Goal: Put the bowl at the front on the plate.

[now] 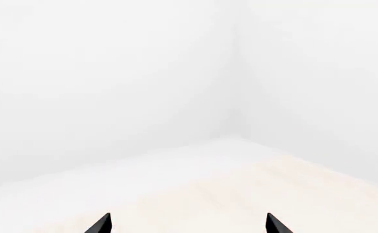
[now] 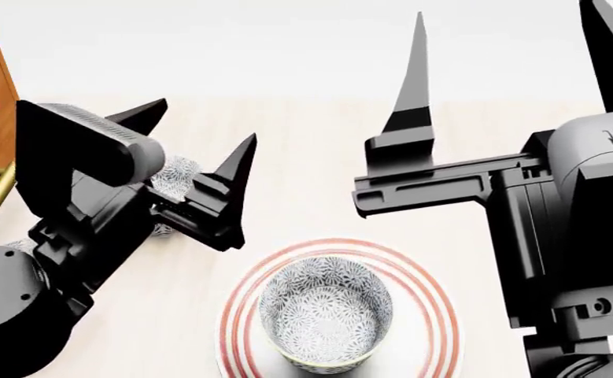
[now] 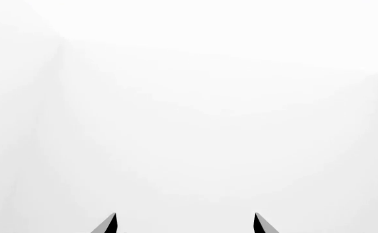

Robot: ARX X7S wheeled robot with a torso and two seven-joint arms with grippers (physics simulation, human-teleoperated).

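Your bowl (image 2: 325,313) sits upright, mouth up, on the plate (image 2: 441,315) — below both spread, empty jaws.

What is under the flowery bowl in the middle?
The bowl sits on the plate with red rings. The plate's middle is hidden beneath it, and its near edge is cut off.
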